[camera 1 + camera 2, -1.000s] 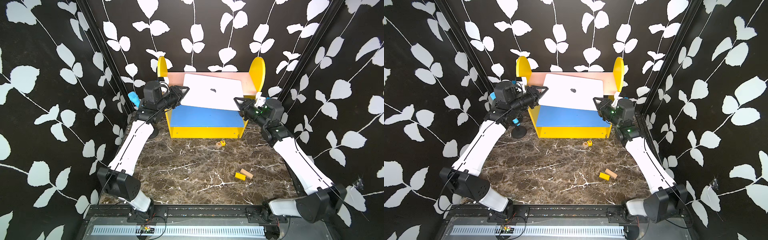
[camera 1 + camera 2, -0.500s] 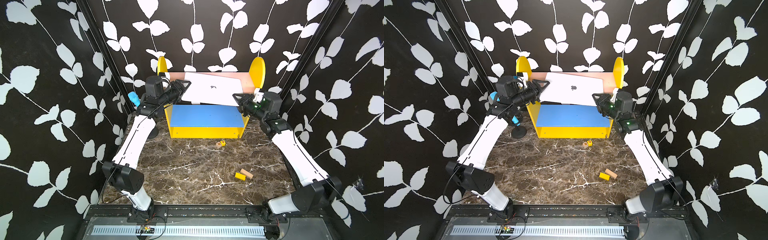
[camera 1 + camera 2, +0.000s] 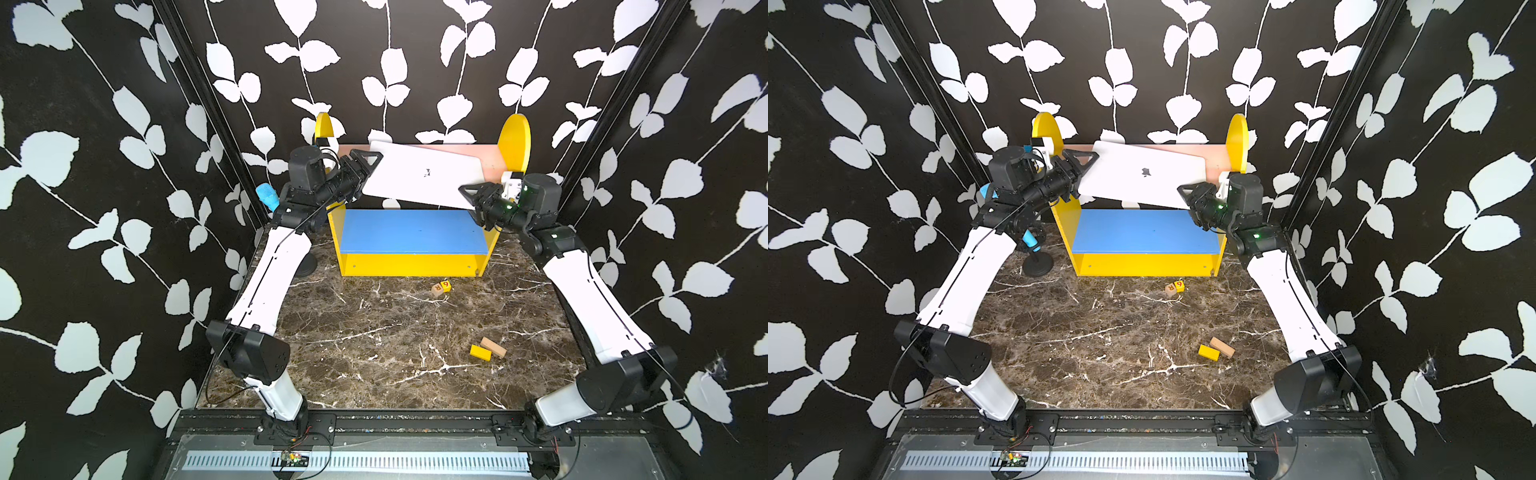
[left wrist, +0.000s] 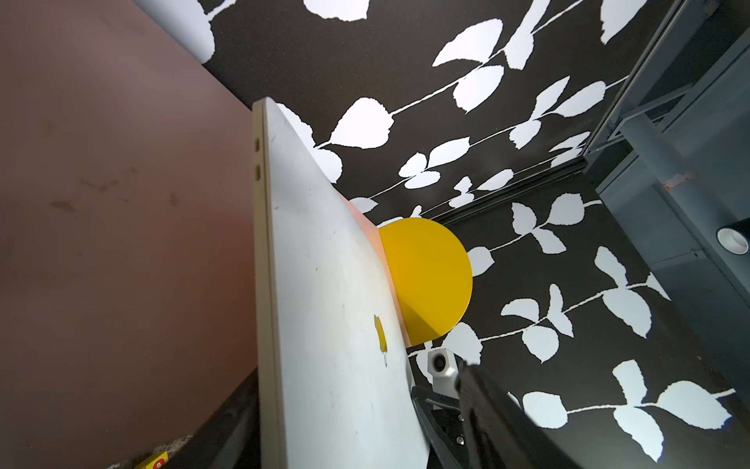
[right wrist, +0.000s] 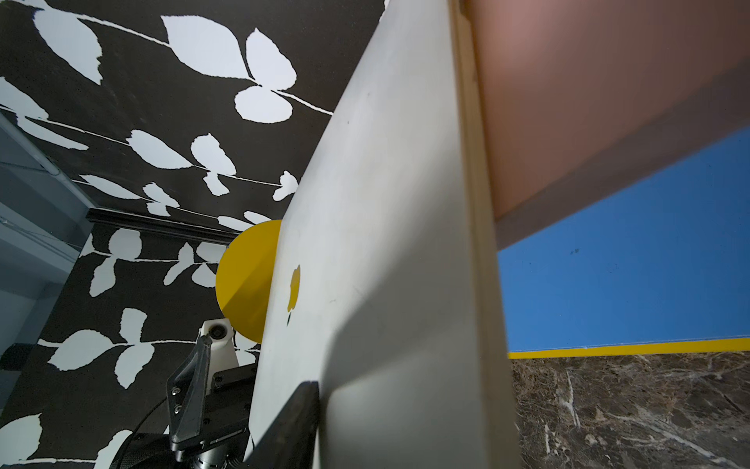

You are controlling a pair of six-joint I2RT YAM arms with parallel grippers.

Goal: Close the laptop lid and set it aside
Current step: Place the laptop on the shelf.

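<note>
Shut and askew, the laptop (image 3: 419, 176) was raised over the pink top board (image 3: 488, 158) of the yellow shelf (image 3: 411, 264). The left hand (image 3: 368, 168) straddled its left edge, jaws parted clear of the laptop lid (image 4: 337, 308). The right hand (image 3: 470, 195) sat at its right front corner; whether it gripped could not be told.

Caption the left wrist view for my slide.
Closed laptop, seen edge-on, over the pink shelf board, with the shelf's round yellow end panel beyond.

Closed silver-white laptop (image 3: 422, 174), its logo-bearing lid (image 3: 1125, 178) facing up, was skewed over the pink upper shelf board (image 3: 490, 154).
</note>
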